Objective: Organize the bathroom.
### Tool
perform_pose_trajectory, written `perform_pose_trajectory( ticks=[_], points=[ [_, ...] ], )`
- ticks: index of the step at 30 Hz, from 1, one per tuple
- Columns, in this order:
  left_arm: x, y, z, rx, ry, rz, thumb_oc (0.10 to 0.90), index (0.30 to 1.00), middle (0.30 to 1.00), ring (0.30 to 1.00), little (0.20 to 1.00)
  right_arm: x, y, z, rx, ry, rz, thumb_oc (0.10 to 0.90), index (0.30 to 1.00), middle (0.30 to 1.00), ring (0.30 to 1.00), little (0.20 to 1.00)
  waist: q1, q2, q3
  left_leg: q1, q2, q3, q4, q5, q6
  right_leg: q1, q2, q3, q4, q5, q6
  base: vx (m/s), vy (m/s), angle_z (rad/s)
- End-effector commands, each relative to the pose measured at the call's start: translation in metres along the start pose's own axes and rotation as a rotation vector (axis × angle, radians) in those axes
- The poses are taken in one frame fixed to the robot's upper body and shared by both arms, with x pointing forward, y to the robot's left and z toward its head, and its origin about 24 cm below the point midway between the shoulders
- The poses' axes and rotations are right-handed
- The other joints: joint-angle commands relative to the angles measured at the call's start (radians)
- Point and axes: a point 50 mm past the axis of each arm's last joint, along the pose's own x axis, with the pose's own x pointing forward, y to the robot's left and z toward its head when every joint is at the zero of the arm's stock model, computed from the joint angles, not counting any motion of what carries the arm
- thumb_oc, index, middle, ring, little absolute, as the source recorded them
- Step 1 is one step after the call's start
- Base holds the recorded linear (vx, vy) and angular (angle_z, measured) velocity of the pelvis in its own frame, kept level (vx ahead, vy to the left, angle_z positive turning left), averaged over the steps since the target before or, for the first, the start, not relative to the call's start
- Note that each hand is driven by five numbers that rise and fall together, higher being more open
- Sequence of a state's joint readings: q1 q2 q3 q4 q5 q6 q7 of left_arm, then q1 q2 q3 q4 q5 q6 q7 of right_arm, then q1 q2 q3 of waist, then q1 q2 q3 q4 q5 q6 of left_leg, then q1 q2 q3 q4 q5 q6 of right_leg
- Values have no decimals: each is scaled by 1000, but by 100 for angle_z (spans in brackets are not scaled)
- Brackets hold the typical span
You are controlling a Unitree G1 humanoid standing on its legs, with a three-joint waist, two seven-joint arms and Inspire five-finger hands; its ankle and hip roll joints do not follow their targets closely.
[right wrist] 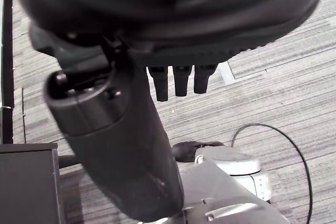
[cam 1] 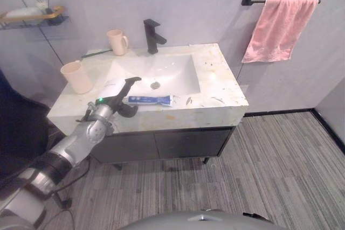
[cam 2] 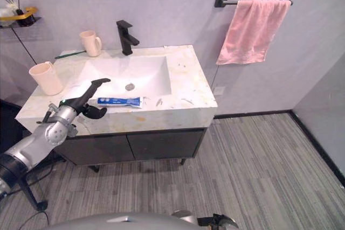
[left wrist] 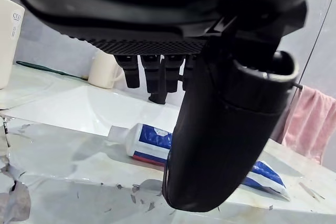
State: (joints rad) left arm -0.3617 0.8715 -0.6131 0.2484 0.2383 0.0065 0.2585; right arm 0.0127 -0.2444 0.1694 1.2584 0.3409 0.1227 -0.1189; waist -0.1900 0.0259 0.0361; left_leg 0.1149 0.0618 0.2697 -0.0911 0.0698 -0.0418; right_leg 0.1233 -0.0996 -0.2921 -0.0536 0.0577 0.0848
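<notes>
Vanity: the pale marble-look vanity top (cam 1: 215,79) with its sunken white basin (cam 1: 161,71) carries everything; a black tap (cam 1: 153,36) stands at its back edge.
Towel: a pink cloth towel (cam 1: 277,28) hangs from a black wall rail, well apart from the work.
Cups: a cream plastic cup (cam 1: 77,76) sits near the left edge, a second cream mug (cam 1: 117,41) at the back left corner, with a thin dark green toothbrush (cam 1: 97,53) lying beside it.
Toothpaste: the white and blue toothpaste tube (cam 1: 150,99) lies flat along the front edge, just before the basin.
Left hand: the dark left hand (cam 1: 125,94) hovers at the tube's cap end, fingers straight and released, thumb spread below; nothing is grasped.
Right hand: the dark right hand (right wrist: 178,80) hangs over the floor, fingers loose and empty.
Risk: the tube lies close to the front edge, so a sideways nudge from the thumb could, I judge, roll it off; a shallow pinch on the flat, soft body may slip.
Hidden: in the left wrist view the thumb covers the tube's middle; whether any finger touches the tube cannot be told.
</notes>
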Motion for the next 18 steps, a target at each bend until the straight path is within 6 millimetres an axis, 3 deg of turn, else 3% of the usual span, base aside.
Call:
perform_pose_trajectory(
  ticks=[1,10,12,13,15,16,17,18],
  points=[
    [34,72,22,22,-70,297,800,900,900,900,900,1,-7,22,6,-29,-22,800,900,900,900,900,33,68,2,43,-32,74,95,-163,33,-61,30,75,163,-197,78,10,-10,-4],
    [34,57,14,78,-12,252,800,900,900,900,900,1,-8,23,23,-35,-26,800,900,900,900,900,25,70,1,39,-31,80,110,-169,32,-62,30,77,169,-205,73,2,-2,-1],
    [34,54,13,84,1,227,685,728,728,728,728,1,-9,23,25,-38,-27,800,900,900,900,900,23,70,1,38,-31,79,113,-171,33,-61,29,77,172,-208,72,0,0,0],
    [34,51,12,87,6,217,598,596,596,596,596,1,-9,24,28,-38,-28,800,900,900,900,900,23,70,1,38,-32,80,114,-171,33,-61,29,76,172,-209,71,0,0,0],
    [34,48,12,95,15,201,543,514,514,514,514,1,-9,25,31,-39,-30,800,900,900,900,900,21,70,1,38,-32,80,115,-173,34,-60,29,77,172,-210,70,0,0,0],
    [35,46,12,97,19,192,494,441,441,441,441,1,-10,25,33,-40,-31,800,900,900,900,900,20,70,2,37,-33,80,116,-173,34,-60,29,76,173,-211,70,0,0,0],
    [35,44,11,97,23,176,400,300,300,300,300,1,-10,25,37,-39,-31,800,900,900,900,900,19,69,2,38,-33,80,116,-174,35,-60,30,77,173,-211,70,13,-2,-4],
    [36,40,12,89,28,161,400,300,300,300,300,1,-9,25,44,-39,-32,800,900,900,900,900,16,69,2,37,-34,80,116,-173,36,-60,30,78,174,-212,70,12,-5,-4]
  ],
)
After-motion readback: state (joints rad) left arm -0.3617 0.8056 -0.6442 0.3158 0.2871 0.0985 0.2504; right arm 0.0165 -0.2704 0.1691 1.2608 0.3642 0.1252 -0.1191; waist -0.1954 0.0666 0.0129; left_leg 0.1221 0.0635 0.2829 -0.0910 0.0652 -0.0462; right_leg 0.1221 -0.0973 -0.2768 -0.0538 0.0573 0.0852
